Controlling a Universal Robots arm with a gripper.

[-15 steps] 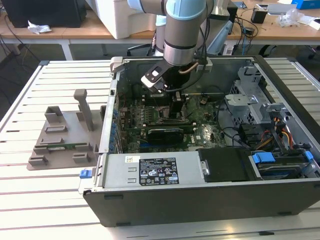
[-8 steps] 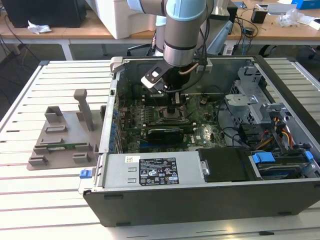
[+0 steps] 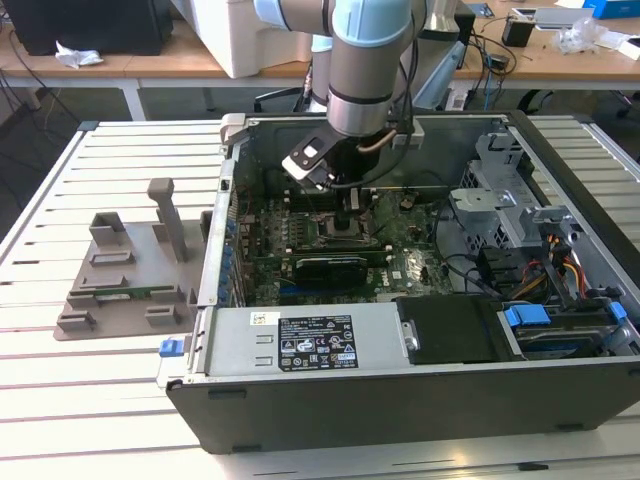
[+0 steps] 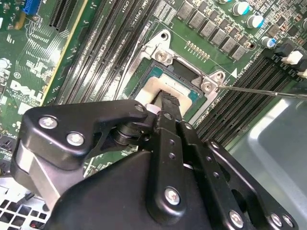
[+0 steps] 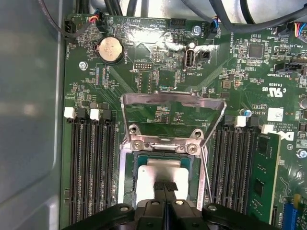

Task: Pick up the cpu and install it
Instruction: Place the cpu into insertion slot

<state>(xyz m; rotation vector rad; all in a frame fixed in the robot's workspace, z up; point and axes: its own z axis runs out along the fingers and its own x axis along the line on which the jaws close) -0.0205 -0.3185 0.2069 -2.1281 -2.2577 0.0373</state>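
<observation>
Exterior view: grey parts holder sits on the slatted table at the exterior view's left, with the open computer case to its right. The arm reaches down into the case, gripper over the middle of the motherboard. First wrist view: cpu lies flat inside the socket, load plate hinged up. Fingers are closed against each other, no gap, tips right over the cpu's silver top; whether they touch it is unclear. Green memory stick sits in a slot beside the socket.
</observation>
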